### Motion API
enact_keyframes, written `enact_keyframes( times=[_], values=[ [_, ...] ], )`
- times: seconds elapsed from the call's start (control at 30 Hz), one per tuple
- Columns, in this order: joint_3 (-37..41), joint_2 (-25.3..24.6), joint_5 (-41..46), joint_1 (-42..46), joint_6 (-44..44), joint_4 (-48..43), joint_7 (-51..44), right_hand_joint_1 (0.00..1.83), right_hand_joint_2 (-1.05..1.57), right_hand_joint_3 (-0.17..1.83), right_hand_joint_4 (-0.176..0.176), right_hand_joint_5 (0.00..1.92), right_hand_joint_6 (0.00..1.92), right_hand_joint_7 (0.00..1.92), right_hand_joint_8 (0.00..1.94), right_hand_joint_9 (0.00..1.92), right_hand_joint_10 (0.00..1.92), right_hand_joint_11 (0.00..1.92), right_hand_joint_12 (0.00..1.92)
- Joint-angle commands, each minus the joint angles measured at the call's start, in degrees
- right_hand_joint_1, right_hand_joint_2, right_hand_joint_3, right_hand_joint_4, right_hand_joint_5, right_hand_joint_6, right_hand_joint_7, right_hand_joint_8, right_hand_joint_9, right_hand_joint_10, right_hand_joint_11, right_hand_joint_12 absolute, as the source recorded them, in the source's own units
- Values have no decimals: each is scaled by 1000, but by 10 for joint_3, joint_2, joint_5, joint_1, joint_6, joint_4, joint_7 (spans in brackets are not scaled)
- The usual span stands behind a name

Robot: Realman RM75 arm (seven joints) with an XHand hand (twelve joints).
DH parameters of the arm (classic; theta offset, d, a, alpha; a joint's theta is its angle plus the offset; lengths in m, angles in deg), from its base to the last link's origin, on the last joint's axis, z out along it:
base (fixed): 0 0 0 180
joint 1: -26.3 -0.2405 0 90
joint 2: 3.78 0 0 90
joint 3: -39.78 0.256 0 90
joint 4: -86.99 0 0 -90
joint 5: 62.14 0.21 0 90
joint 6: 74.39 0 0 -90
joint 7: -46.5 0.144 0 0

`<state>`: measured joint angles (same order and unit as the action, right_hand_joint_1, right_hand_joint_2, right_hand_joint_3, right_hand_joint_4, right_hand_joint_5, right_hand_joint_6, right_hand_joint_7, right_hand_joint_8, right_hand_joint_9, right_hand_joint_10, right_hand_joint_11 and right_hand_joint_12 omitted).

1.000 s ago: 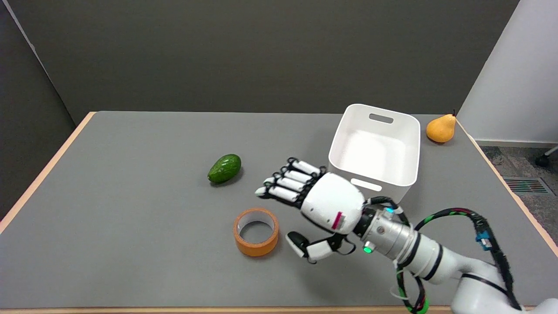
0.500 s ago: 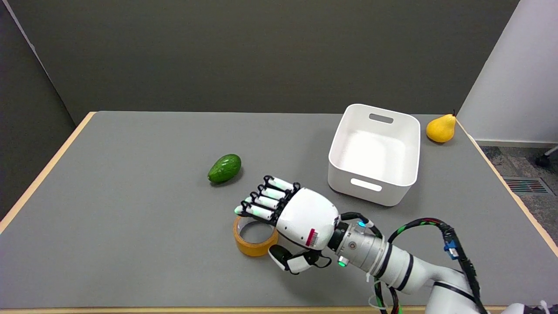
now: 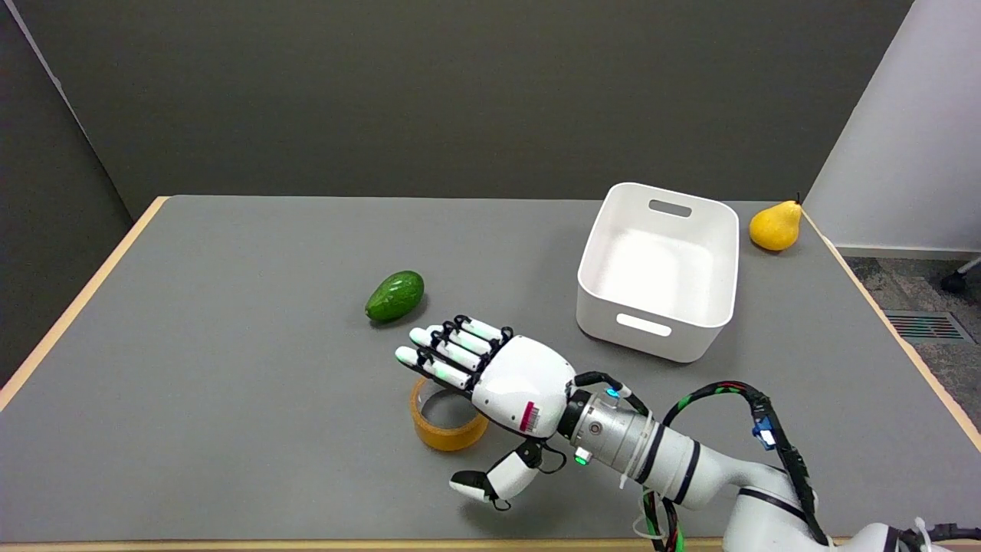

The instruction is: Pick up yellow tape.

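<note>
We had a single head view — set above the table's point(image 3: 230, 322) near edge, looking down and across it toward the far dark wall point(image 3: 460, 92).

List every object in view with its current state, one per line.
Yellow tape: flat on the table, not held.
Right robot hand: open above the tape, fingers spread.
Avocado: lying on the table.
White bin: upright, empty.
Pear: at the far right corner.

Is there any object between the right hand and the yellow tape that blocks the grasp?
Nothing visible blocks it. The right hand hovers open right over the yellow tape, fingers spread past its far rim. The avocado and white bin lie off to the sides, apart from the tape.
</note>
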<state>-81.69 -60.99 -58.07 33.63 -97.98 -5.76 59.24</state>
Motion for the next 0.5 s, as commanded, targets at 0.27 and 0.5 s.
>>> enact_keyframes(
  times=[0.27, 0.5],
  values=[
    [-46, -36, -13, -97, 2, 80, 49, 456, 491, 879, 40, -1, -1, -1, 52, 0, 448, 43, 1137],
    [-47, -37, -11, -116, -3, 97, 55, 457, 496, 909, 46, -1, -1, -1, 117, 12, 486, 66, 1101]
  ],
)
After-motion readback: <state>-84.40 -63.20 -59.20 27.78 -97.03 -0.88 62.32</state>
